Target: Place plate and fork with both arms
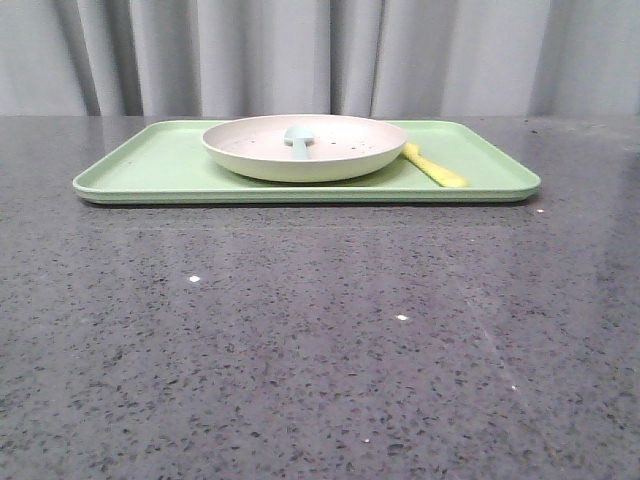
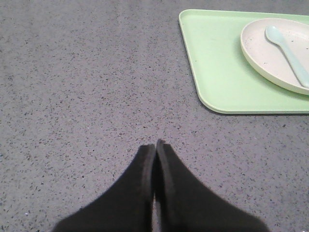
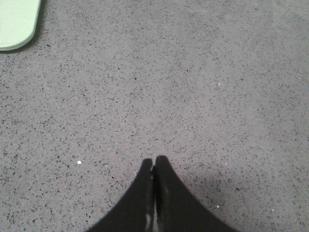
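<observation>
The cream-white speckled plate sits in the middle of a light-green tray at the far side of the table, with a pale blue spoon lying in it. The yellow fork lies on the tray just right of the plate. In the left wrist view the plate and the spoon show on the tray. My left gripper is shut and empty over bare table, well short of the tray. My right gripper is shut and empty too, with only a tray corner in its view.
The tabletop is dark speckled stone. Grey curtains hang behind the table's far edge. Neither arm shows in the front view.
</observation>
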Robot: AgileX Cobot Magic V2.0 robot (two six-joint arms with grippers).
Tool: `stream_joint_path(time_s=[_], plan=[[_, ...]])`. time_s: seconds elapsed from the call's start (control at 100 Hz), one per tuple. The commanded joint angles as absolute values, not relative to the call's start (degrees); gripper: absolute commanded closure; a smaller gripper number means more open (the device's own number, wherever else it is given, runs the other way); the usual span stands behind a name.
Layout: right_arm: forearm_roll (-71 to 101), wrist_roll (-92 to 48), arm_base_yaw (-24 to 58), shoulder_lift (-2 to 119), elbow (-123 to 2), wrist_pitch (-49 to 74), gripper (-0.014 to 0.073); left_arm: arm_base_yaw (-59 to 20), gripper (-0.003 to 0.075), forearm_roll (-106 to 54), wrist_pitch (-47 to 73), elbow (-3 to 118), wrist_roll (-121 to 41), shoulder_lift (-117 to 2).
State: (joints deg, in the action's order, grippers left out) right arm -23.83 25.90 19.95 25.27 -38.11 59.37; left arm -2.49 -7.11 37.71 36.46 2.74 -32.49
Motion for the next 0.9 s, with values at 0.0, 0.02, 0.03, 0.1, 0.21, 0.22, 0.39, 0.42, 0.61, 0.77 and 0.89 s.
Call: stream_joint_path(time_s=[0.0,0.02,0.03,0.1,0.21,0.22,0.39,0.42,0.61,0.77,0.89], plan=[[-26.14,25.81,19.59,25.69,-39.4,56.66,0.0662,-2.45,0.0741,-7.43,33.17,38.04,3.37,-32.69],[-26.14,25.81,19.59,25.69,-39.4,56.66,0.0662,-2.45,0.0741,-7.43,33.17,38.04,3.37,-32.69],[-26.14,25.81,19.59,25.69,-39.4,56.66,0.0662,-2.45,0.0741,-7.43,33.17,38.04,3.37,-32.69],[-26.14,25.81,19.59,25.69,-39.4,56.66,0.0662,-2.45,0.0741,-7.43,33.17,38.04,3.37,-32.69],[-26.14,25.81,19.59,25.69,-39.4,56.66,0.0662,-2.45,0.0741,-7.43,33.17,38.04,3.37,-32.69],[-26.14,25.81,19.59,25.69,-39.4,56.66,0.0662,-2.45,0.0741,-7.43,33.17,38.04,3.37,-32.69],[-26.14,25.81,19.59,25.69,-39.4,56.66,0.0662,-2.45,0.0741,-7.43,33.17,38.04,3.37,-32.69],[-26.14,25.81,19.59,25.69,-39.4,56.66,0.0662,-2.45,0.0741,-7.43,33.17,38.04,3.37,-32.69],[-26.14,25.81,19.59,25.69,-39.4,56.66,0.0662,-2.45,0.0741,-3.91,23.78,34.07,3.37,-32.69],[-26.14,25.81,19.59,25.69,-39.4,56.66,0.0662,-2.68,0.0741,-3.5,10.67,26.04,3.37,-29.8],[-26.14,25.81,19.59,25.69,-39.4,56.66,0.0662,-2.68,0.0741,-2.08,4.72,20.09,3.37,-25.36]])
